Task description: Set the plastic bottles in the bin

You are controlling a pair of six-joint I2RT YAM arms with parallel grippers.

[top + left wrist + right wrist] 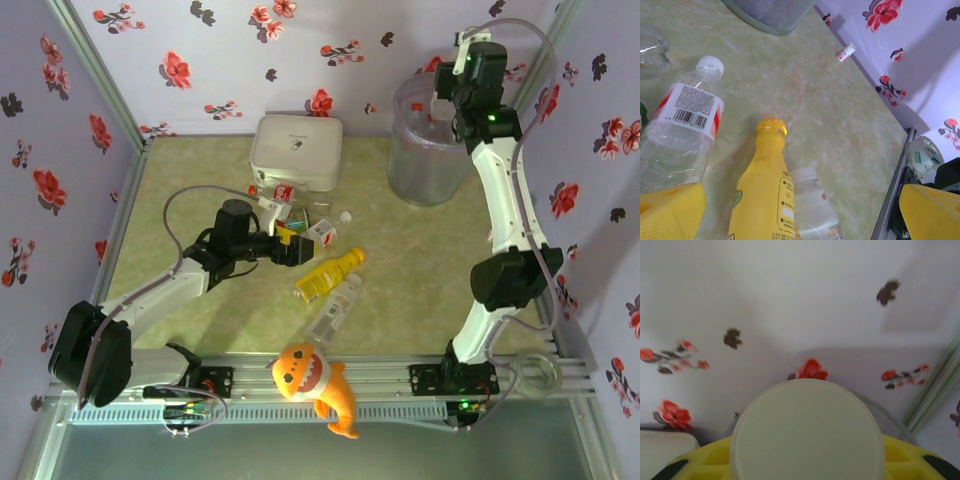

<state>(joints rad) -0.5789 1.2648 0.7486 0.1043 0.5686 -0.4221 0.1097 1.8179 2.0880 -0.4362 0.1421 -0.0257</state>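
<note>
Step in hand: dropping the held bottle point(807, 430) into the bin point(420, 175), judging by the pose
Right fingers point(710, 461): clamped on that bottle, its round white end facing the wrist camera, yellow showing on either side
Position: raised at the far right corner of the tabletop point(420, 260), seemingly above the bin's mouth in the top view
Release: check that the bottle sits over the opening and not over the thick rim, lower a little, then part the fingers cleanly
Risk: a drop from too high or off-centre probably bounces off the rim and rolls away
Left fingers point(670, 210): spread wide, high over the bottle cluster in mid-tabletop, gripping nothing
Bottles waiting: yellow bottle point(767, 185) lying flat, with a small clear bottle point(812, 207) against it and a labelled clear bottle point(685, 130) just beside; more labelled ones near the white box point(295, 150)
Next pick: best taken across the body of a bottle, not the cap
Leave alone: the white box and the orange plush shark point(315, 385) at the near edge
</note>
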